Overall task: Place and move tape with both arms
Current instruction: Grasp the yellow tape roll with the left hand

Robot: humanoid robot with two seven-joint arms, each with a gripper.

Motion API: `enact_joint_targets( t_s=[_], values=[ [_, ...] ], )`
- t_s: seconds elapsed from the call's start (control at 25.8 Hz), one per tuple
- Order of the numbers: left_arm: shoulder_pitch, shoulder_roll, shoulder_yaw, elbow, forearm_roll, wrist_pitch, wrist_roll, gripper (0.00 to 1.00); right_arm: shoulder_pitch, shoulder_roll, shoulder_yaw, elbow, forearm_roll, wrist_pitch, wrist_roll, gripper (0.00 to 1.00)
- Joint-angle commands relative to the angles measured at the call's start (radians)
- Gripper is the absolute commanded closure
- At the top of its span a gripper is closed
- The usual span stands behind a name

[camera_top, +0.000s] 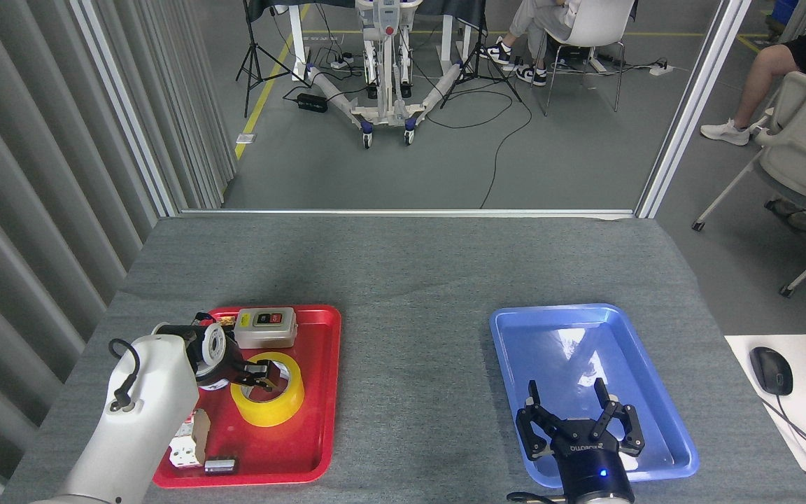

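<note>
The tape (271,410), a wide yellow roll, lies flat in the red tray (327,392) on the left of the grey table. My left gripper (260,376) reaches in from the left and sits on the roll's upper left rim, its dark fingers over the core hole. I cannot make out whether they are clamped on the wall of the roll. My right gripper (576,414) hovers over the near end of the blue tray (571,329), fingers spread wide, nothing between them.
In the red tray there are also a grey switch box (265,327), a white breaker (186,441) and a small metal part (220,465). A mouse (770,369) lies on a white desk to the right. Seated people and a wheeled stand are beyond the table.
</note>
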Motion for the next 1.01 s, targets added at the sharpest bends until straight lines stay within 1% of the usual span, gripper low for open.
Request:
enact_joint_targets(
  t_s=[0.0,0.08,0.15,0.31,0.5,0.85,0.97],
  values=[
    [0.002,-0.002,0.004,-0.005,0.006,0.001,0.0,0.0,-0.001,0.0,0.0,0.003,0.0,0.0,-0.001,0.0],
    [0.002,-0.003,0.005,-0.005,0.013,-0.011,0.0,0.0,-0.001,0.0,0.0,0.003,0.0,0.0,-0.001,0.0],
    [0.002,-0.003,0.007,0.001,0.047,-0.014,0.0,0.0,-0.001,0.0,0.0,0.003,0.0,0.0,-0.001,0.0],
    [0.002,-0.002,0.005,0.006,0.158,-0.014,0.001,0.0,-0.001,-0.001,0.0,0.003,0.0,0.0,-0.001,0.0],
    [-0.001,0.009,0.002,0.017,0.159,-0.013,0.0,0.0,-0.003,-0.001,0.0,0.003,0.0,0.0,-0.001,0.0],
    [-0.003,0.006,-0.001,0.029,0.158,-0.013,0.003,0.0,-0.003,-0.003,-0.001,0.003,0.0,0.0,-0.001,0.0],
    [-0.001,0.006,-0.004,0.04,0.136,-0.013,0.024,0.01,-0.003,-0.003,-0.001,0.003,0.0,0.0,-0.001,0.0]
  ],
)
